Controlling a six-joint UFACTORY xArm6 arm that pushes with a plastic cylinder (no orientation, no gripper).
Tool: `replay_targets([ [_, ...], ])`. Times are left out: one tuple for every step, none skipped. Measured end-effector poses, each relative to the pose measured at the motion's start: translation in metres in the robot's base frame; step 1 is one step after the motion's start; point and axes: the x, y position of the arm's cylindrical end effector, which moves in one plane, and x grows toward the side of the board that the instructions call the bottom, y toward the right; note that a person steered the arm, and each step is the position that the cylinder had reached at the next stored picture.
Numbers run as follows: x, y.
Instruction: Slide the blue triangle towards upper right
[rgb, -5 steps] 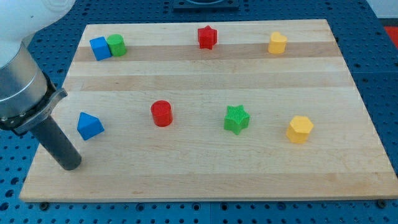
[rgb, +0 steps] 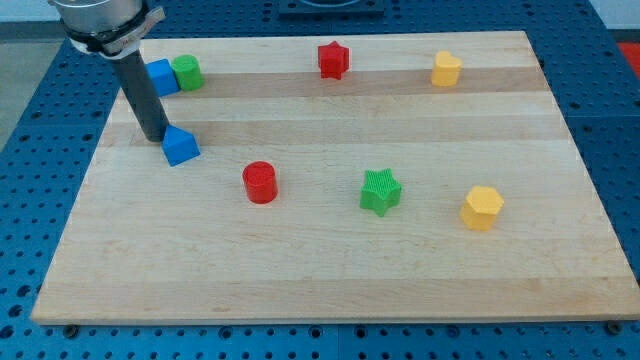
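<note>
The blue triangle (rgb: 181, 146) lies on the wooden board (rgb: 330, 250) at the left, below the blue cube. My tip (rgb: 155, 135) rests on the board right against the triangle's upper-left side. The rod rises from there toward the view's top left.
A blue cube (rgb: 160, 76) and a green block (rgb: 186, 72) sit together at the top left. A red star (rgb: 332, 59) and a yellow block (rgb: 446, 69) are along the top. A red cylinder (rgb: 260, 182), a green star (rgb: 380, 191) and a yellow hexagon (rgb: 482, 207) stand across the middle.
My tip has moved from the lower left of the board up to the triangle's upper-left side. The blue triangle has shifted up and to the right.
</note>
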Motion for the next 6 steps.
replay_targets([
  [0.043,-0.035],
  [0.055,-0.024],
  [0.038,0.021],
  [0.036,0.029],
  [0.014,0.031],
  [-0.016,0.032],
])
